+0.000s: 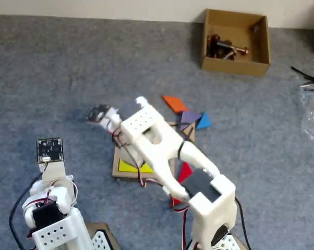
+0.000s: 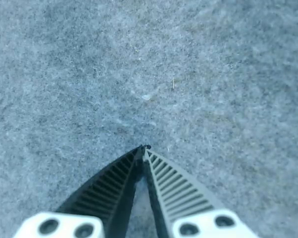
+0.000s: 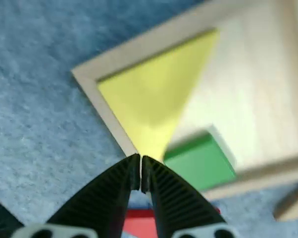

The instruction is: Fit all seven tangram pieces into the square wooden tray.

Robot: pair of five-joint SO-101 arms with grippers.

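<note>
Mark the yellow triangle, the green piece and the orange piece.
yellow triangle [image 3: 156, 96], right wrist view, middle of its top face.
green piece [image 3: 201, 162], right wrist view, middle of its top face.
orange piece [image 1: 174, 103], high view, centre of the piece.

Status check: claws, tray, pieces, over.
Left claw shut over bare carpet. Right claw shut, empty, at wooden tray corner. Yellow triangle, green piece in tray; orange piece, purple piece, blue piece, red piece outside.

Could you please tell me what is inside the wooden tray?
A yellow triangle and a green piece lie in the tray; the right arm hides the rest from above.
</note>
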